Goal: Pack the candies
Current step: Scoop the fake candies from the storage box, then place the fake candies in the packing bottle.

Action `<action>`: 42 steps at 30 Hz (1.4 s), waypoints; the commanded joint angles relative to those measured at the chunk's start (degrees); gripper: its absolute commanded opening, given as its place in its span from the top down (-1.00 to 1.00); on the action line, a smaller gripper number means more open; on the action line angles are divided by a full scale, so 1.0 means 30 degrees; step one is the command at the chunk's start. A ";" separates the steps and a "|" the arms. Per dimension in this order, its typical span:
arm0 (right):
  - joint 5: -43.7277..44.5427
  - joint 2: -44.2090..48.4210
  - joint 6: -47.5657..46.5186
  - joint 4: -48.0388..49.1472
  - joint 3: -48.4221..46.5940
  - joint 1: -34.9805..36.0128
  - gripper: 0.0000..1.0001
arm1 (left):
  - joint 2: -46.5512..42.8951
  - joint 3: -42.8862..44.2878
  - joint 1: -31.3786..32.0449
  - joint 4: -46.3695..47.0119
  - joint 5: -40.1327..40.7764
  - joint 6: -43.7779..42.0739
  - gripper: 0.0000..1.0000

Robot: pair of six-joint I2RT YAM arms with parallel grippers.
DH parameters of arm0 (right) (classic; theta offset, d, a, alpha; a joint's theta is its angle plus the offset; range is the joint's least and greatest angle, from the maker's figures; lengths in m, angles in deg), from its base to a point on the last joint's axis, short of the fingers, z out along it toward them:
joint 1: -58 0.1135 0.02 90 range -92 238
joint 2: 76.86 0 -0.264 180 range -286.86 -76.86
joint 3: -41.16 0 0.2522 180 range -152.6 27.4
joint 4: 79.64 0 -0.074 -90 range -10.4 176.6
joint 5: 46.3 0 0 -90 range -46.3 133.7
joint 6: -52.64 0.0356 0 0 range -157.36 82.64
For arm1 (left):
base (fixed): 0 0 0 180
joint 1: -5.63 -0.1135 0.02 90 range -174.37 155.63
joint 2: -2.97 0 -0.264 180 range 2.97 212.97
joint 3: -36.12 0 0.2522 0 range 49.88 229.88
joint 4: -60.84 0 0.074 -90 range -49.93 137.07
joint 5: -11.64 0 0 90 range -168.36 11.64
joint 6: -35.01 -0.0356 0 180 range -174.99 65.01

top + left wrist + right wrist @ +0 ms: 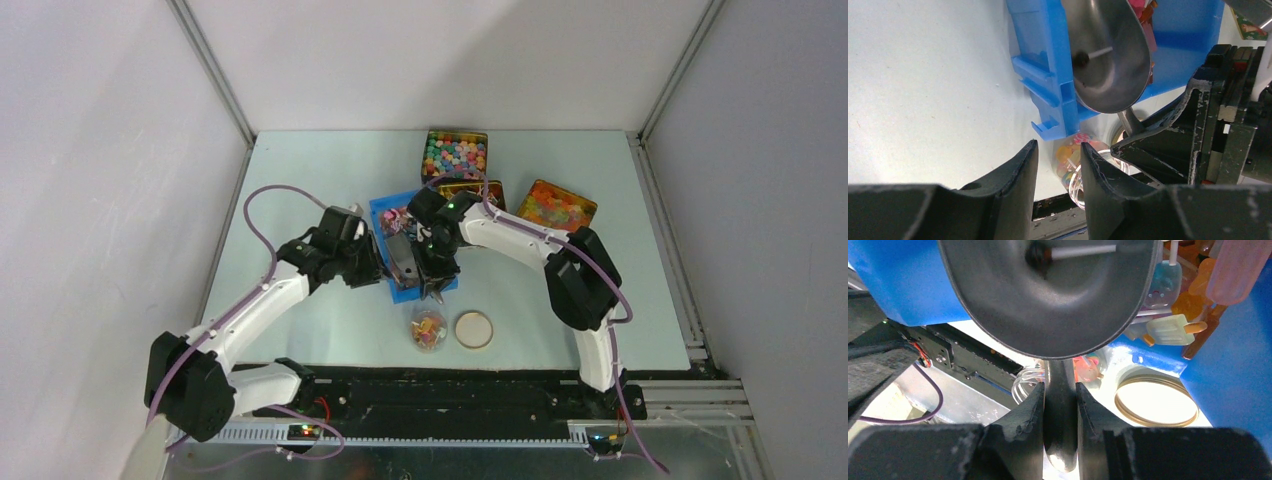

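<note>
The candies (1173, 327) are small popsicle-shaped sweets in orange, pink, pale blue and white, lying in a blue bin (385, 210). More candies fill a clear jar (428, 328) that stands in front of the bin. The jar also shows in the left wrist view (1072, 159). My right gripper (1060, 386) is shut on the handle of a metal spoon (1048, 290). The spoon's bowl is over the bin's near end, and a dark candy on a white stick lies in it. My left gripper (1059, 145) is open and empty just outside the bin's left wall (1048, 85).
The jar's round lid (474, 329) lies right of the jar. At the back stand a tin of pastel balls (455, 155), a tin of orange-yellow jelly pieces (556, 205) and a third tin (478, 190) partly hidden by my right arm. Walls enclose the table.
</note>
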 commanded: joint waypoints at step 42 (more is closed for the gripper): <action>0.2784 1.1119 0.1226 -0.8424 0.4705 0.5232 1.00 | -0.8923 -0.3657 0.0184 0.2890 -0.0898 0.0333 -0.88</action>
